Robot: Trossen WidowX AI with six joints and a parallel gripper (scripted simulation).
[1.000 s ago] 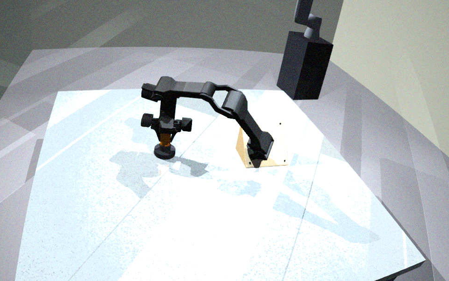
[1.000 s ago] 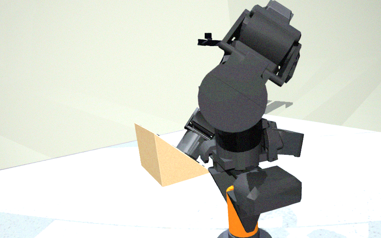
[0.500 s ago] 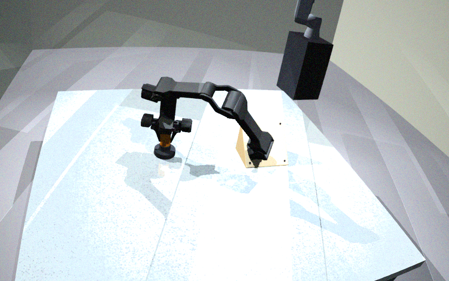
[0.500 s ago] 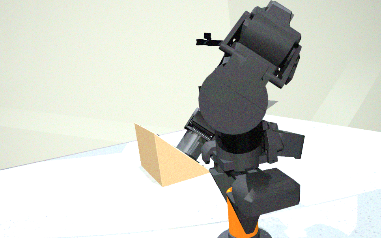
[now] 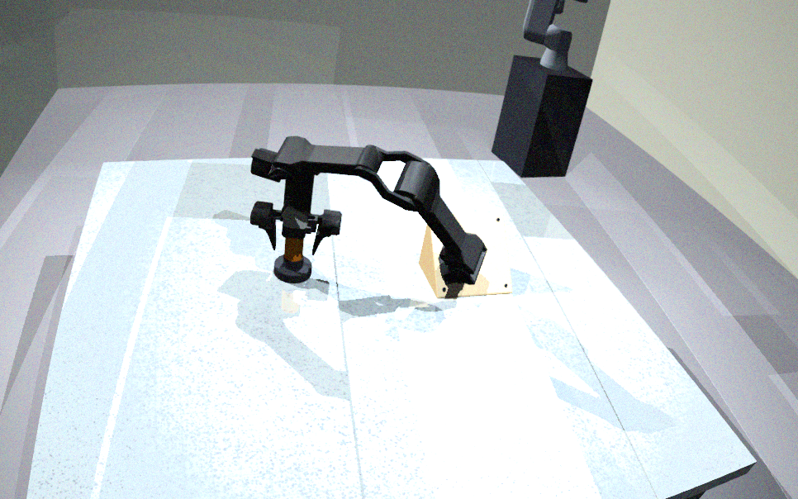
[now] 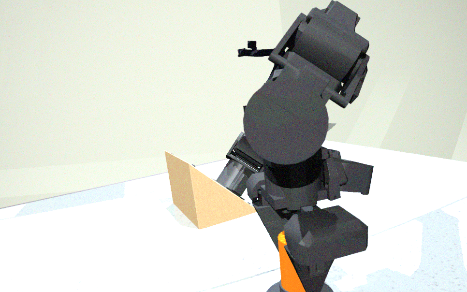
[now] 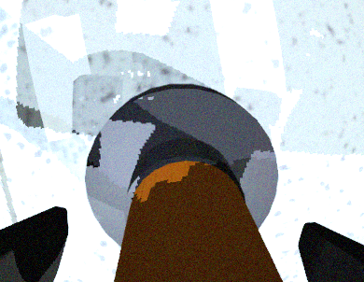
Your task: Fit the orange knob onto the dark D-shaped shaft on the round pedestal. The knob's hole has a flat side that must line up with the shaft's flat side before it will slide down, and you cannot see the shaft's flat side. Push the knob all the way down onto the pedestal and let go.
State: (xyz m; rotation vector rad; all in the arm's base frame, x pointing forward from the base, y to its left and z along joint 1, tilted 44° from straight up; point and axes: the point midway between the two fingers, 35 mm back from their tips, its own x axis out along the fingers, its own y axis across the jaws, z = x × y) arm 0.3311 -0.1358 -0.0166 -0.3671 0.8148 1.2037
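Note:
The orange knob (image 5: 293, 249) (image 6: 289, 266) (image 7: 195, 224) stands upright on the dark round pedestal (image 5: 292, 273) (image 7: 204, 112). In the exterior view its lower end meets the pedestal's raised middle, with no gap that I can see. The D-shaped shaft is hidden inside the knob. My gripper (image 5: 293, 251) (image 7: 189, 231) points straight down around the knob and is open. In the wrist view one finger stands well off to each side of the knob, touching neither side. In the exterior view the near finger covers part of the knob.
A tan wedge-shaped block (image 5: 429, 266) (image 6: 213, 199) stands at the arm's base, to the right of the pedestal in the top view. A black box (image 5: 541, 117) with a grey arm on it stands beyond the table. The table's edge (image 5: 721, 473) shows at the front right.

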